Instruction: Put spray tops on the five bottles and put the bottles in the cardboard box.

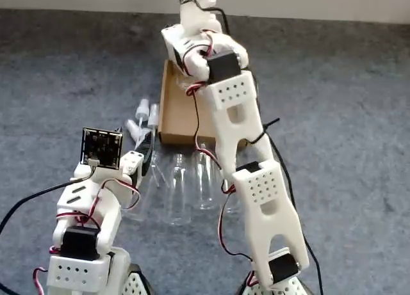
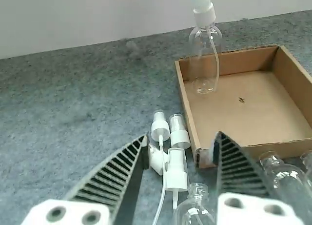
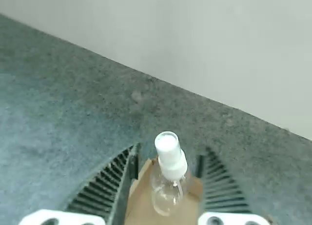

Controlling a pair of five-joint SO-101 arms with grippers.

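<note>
A clear bottle (image 2: 204, 44) with a white spray top stands upright in the far corner of the cardboard box (image 2: 243, 100). My right gripper (image 3: 170, 149) hangs open just above it, a finger on either side of its spray top (image 3: 170, 156). My left gripper (image 2: 181, 136) is open low over four loose white spray tops (image 2: 176, 159) beside the box's near corner. An uncapped bottle's neck (image 2: 197, 198) lies just under it, and another bare bottle (image 2: 282, 171) lies beside the box. In the high view several clear bottles (image 1: 179, 189) lie in front of the box (image 1: 174, 112).
Grey carpet (image 1: 64, 84) covers the table. The right arm (image 1: 240, 103) stretches across the bottles and over the box. A pale wall runs along the far edge. Open carpet lies left of the spray tops (image 1: 144, 116).
</note>
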